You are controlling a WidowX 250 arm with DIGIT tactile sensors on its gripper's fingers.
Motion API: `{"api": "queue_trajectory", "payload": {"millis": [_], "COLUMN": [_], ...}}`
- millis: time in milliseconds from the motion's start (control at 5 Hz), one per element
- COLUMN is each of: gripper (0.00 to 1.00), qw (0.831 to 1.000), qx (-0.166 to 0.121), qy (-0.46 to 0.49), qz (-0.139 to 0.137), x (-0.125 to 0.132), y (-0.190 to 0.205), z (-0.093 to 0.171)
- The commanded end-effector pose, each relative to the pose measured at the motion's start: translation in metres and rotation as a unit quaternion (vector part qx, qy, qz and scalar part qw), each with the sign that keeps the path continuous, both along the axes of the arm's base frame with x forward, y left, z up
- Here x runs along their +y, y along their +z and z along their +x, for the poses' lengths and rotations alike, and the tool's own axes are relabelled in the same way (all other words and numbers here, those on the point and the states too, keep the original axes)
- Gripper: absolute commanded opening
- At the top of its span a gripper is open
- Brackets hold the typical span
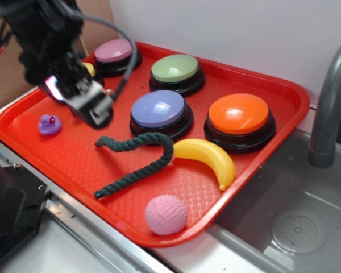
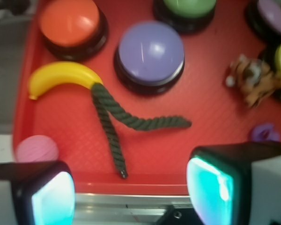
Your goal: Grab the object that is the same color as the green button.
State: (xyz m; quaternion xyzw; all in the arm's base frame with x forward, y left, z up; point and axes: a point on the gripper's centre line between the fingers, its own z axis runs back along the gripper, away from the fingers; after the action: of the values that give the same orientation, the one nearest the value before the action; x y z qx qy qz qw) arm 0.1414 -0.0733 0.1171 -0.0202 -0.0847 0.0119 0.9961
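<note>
A dark green twisted rope piece (image 1: 137, 173) (image 2: 145, 123) lies bent in a hook shape on the red tray (image 1: 40, 142), in front of the lavender-blue button. The pale green button (image 1: 175, 68) (image 2: 189, 7) sits on its black base at the tray's back. My gripper (image 1: 94, 111) (image 2: 131, 194) hovers over the tray's left part, up and left of the rope's near end, not touching it. It is open, with a wide gap between its glowing pads (image 2: 210, 190) and nothing between them.
A yellow banana (image 1: 207, 159) touches the rope's bend. A pink ball (image 1: 166, 214) lies at the front edge and a purple duck (image 1: 49, 124) at the left. Lavender (image 1: 158, 109), orange (image 1: 238, 114) and mauve (image 1: 113, 51) buttons stand around. A tiger toy (image 2: 253, 79) sits near the yellow button. A sink faucet (image 1: 329, 102) rises on the right.
</note>
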Motion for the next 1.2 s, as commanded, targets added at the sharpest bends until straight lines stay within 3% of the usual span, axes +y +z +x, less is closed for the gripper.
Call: {"api": "queue_trajectory", "payload": {"millis": [0,400,600,800,1000], "gripper": [1.00,1.00,1.00,0.00,0.00], "qw": [0.998,0.996,0.996,0.996,0.996], "qx": [-0.001,-0.001,0.003,0.008,0.008], "qy": [0.058,0.082,0.074,0.078,0.082], "qz": [-0.013,-0.043,-0.039,-0.033,-0.028], "x": [-0.002,-0.007,-0.014,-0.015,-0.012], "y": [-0.057,-0.099,-0.104,-0.106,-0.106], "z": [0.005,0.010,0.015,0.014,0.010]}}
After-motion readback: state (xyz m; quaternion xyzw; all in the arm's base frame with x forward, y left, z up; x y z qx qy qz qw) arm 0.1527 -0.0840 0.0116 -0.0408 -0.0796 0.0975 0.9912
